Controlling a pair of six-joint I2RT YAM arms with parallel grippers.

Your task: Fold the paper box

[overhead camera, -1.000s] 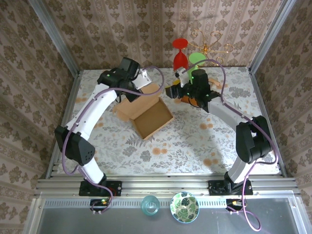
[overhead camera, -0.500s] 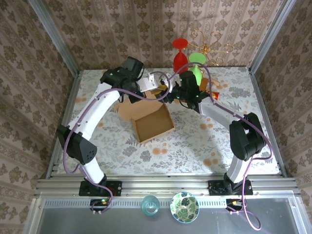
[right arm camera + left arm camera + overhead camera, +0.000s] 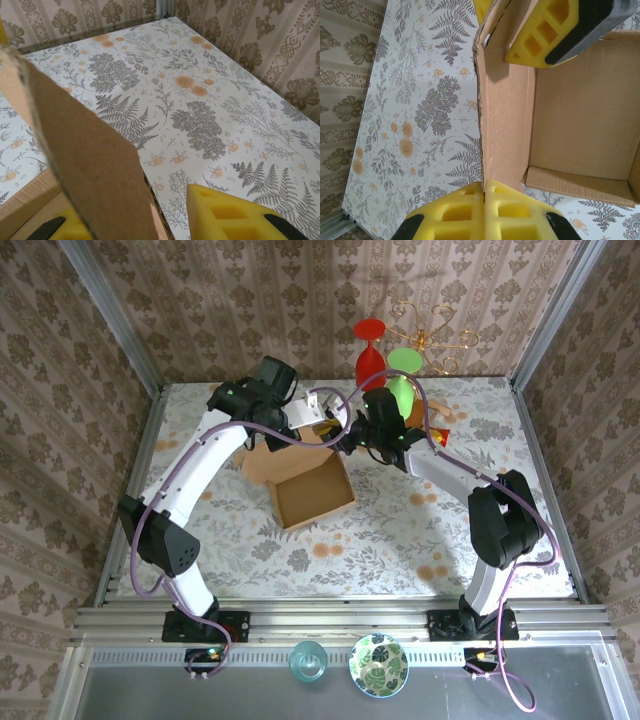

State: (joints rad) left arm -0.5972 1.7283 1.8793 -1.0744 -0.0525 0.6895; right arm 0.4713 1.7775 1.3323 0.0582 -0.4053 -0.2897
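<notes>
Two end effectors [image 3: 320,426] [image 3: 345,437] — paper box [image 3: 310,490] rim

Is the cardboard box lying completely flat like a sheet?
No, in the top view the paper box has raised walls forming an open tray on the table.

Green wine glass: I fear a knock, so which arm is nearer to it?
Right. The right arm passes just in front of the green wine glass; the left arm is farther left, at the paper box.
</notes>
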